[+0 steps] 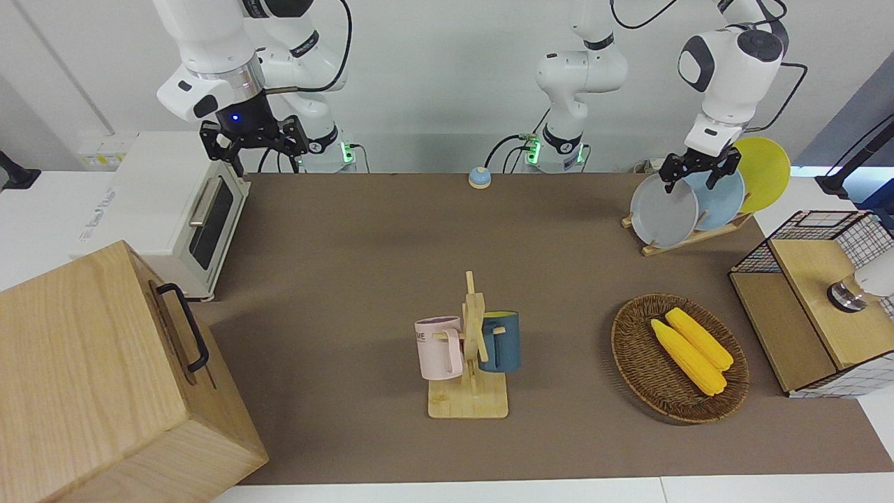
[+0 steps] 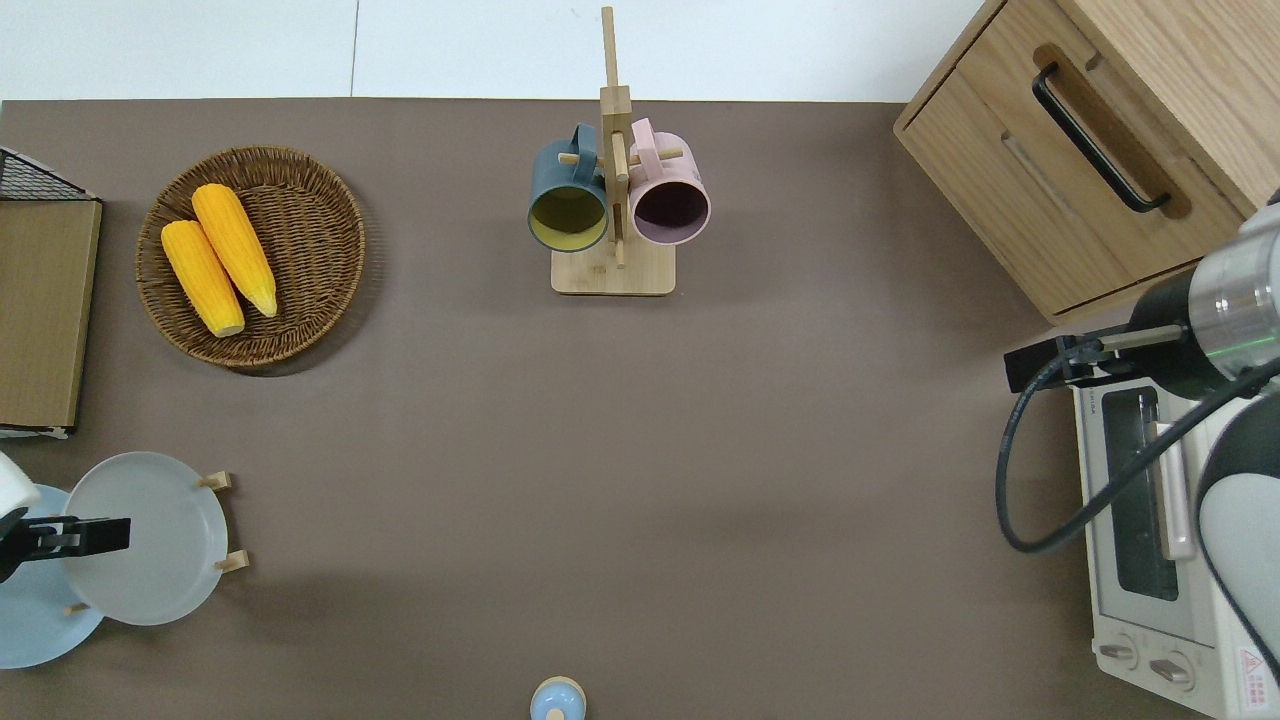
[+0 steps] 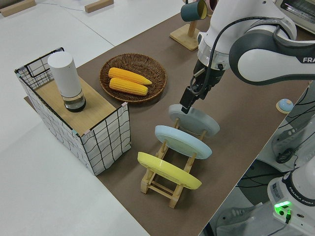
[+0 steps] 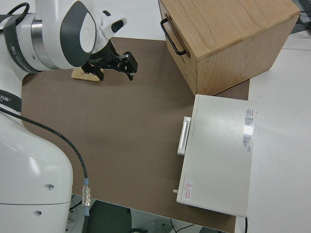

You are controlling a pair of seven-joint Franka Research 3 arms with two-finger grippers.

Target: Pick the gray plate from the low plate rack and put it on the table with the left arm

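A matte brown table [image 1: 363, 251] with white edges fills the scene, white wall at the robots' end. At the left arm's end stands the low plate rack [image 3: 170, 184], its three plates leaning on edge in a row: the gray plate [image 1: 663, 210] in the slot toward the table's middle, its face turned that way, then a light blue plate [image 3: 183, 141], then a yellow plate [image 3: 168, 170]. The left gripper [image 1: 700, 165] sits at the gray plate's upper rim with its fingers spread to either side of the rim; whether they grip it I cannot tell. The right arm is parked, its gripper [image 1: 255, 139] with fingers wide apart and empty. A wicker basket [image 2: 300, 290] holds two corn cobs [image 2: 220, 255]. A wooden mug stand [image 1: 471, 363] carries a pink mug [image 1: 440, 347] (lettering "ME" readable) and a dark blue mug [image 1: 501, 341]. A toaster oven [image 4: 218, 155] bears a red warning sticker.
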